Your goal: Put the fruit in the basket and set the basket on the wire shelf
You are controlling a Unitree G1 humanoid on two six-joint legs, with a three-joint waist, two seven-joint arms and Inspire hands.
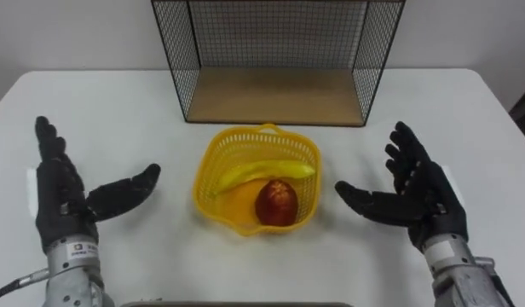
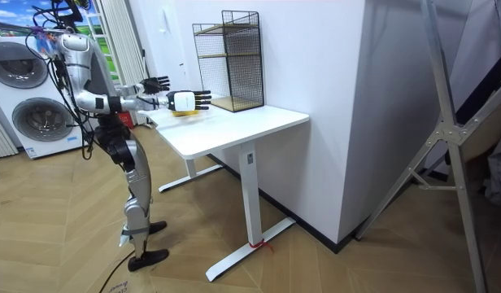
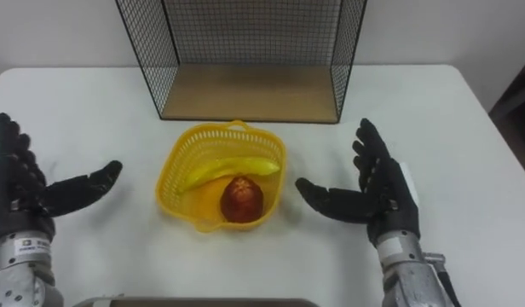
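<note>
A yellow plastic basket (image 1: 213,164) (image 3: 176,159) stands on the white table (image 1: 109,111) in front of me. A yellow banana (image 1: 264,171) (image 3: 228,169) and a red apple (image 1: 277,203) (image 3: 242,198) lie inside it. Behind the basket stands the black wire shelf (image 1: 275,60) (image 3: 250,60) with a wooden floor. My left hand (image 1: 71,196) (image 3: 28,200) is open, palm inward, well to the left of the basket. Right of the basket my right hand (image 1: 416,192) (image 3: 377,192) is open too, palm facing in, a short gap from the rim. In the room view I stand at the table's long side with both hands (image 2: 165,94) held out.
The shelf (image 2: 230,59) has three levels and sits at the table's far edge against a white wall. Washing machines (image 2: 27,98) stand behind me in the room view. A dark edge (image 1: 237,304) lies along the table's near side.
</note>
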